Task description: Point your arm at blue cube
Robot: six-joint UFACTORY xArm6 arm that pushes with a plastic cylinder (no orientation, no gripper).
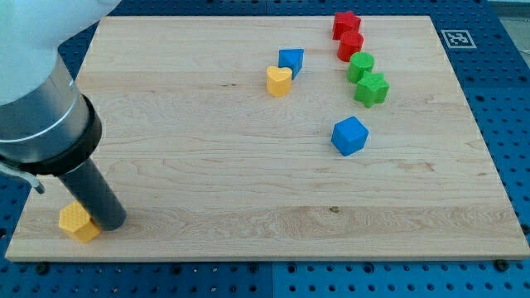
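The blue cube [349, 136] lies right of the board's middle. A smaller blue block [291, 60] sits near the view's top, touching a yellow heart-shaped block [279, 80]. My tip [112, 223] rests at the view's bottom left, against a yellow hexagonal block [78, 222], far to the left of the blue cube. The dark rod rises from the tip toward the upper left.
A red star block [345, 23] and a red round block [350, 45] stand at the top right. Below them are a green round block [360, 65] and a green star block [371, 88]. The wooden board [207, 165] lies on a blue pegboard.
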